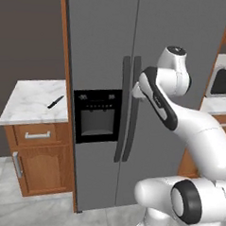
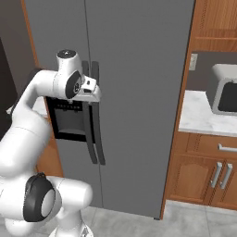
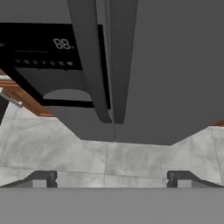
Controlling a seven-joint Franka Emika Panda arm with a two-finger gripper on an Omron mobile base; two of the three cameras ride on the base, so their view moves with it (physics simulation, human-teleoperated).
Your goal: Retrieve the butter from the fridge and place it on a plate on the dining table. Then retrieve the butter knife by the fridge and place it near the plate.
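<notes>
Standing before the fridge (image 1: 104, 48), both doors shut, so the butter presumably inside and not to be seen yet. Hand (image 3: 112, 177) raised to the level of the two long dark door handles (image 1: 128, 108), just beside their upper part, close to the right-door handle (image 2: 96, 111). Fingertips (image 3: 41, 178) set wide apart in the hand view, gripping nothing, looking down along the door fronts to the grey floor tiles (image 3: 109, 157). Both handles running vertical, side by side at the seam between the doors, slightly bowed; the black dispenser panel (image 1: 97, 115) on the left door. Next move judged to depend on this: long axis of the handle upright, so open fingers to straddle it from the sides, then pull outward. Whether the hand touches the handle already, cannot tell. Butter knife (image 1: 55, 102) lying on the marble bench (image 1: 32, 103) left of the fridge, well apart from the hand, slanted, for the later step.
</notes>
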